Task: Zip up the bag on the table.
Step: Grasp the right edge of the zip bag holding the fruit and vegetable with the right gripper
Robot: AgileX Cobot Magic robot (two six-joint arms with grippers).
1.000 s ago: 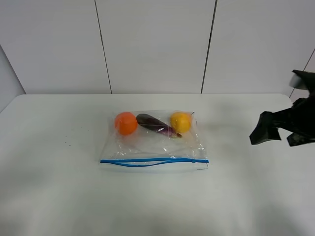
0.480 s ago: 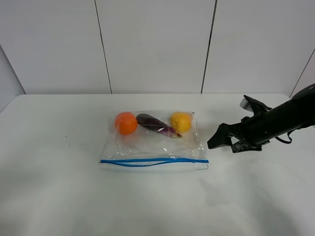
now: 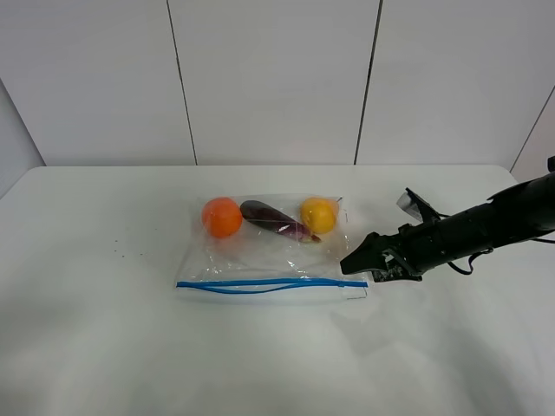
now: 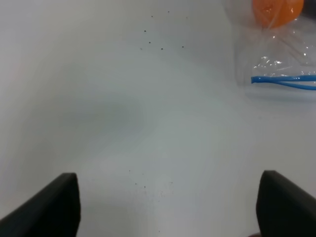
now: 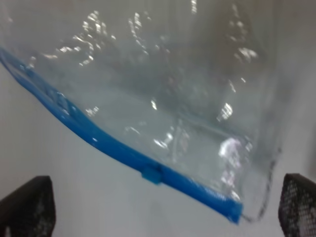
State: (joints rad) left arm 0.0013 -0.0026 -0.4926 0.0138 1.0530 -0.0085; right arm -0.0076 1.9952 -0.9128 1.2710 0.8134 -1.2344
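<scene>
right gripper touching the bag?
Cannot tell. In the right wrist view the open right gripper straddles a corner of the bag, one finger blurred beside its edge.

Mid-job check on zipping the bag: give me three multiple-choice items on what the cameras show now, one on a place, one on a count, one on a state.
1. The right pincer is:
A. beside the right end of the blue zip strip of the bag
B. beside the strip's left end
C. above the bag's far side

2. Pieces of produce inside the bag:
A. two
B. three
C. four

3. The right pincer is:
A. shut on the strip
B. shut on a fruit
C. open

Answers:
1 A: the high view shows its tip at that end.
2 B: an orange, an eggplant and a yellow fruit show through the plastic.
3 C: its fingers sit far apart in the right wrist view.
</scene>
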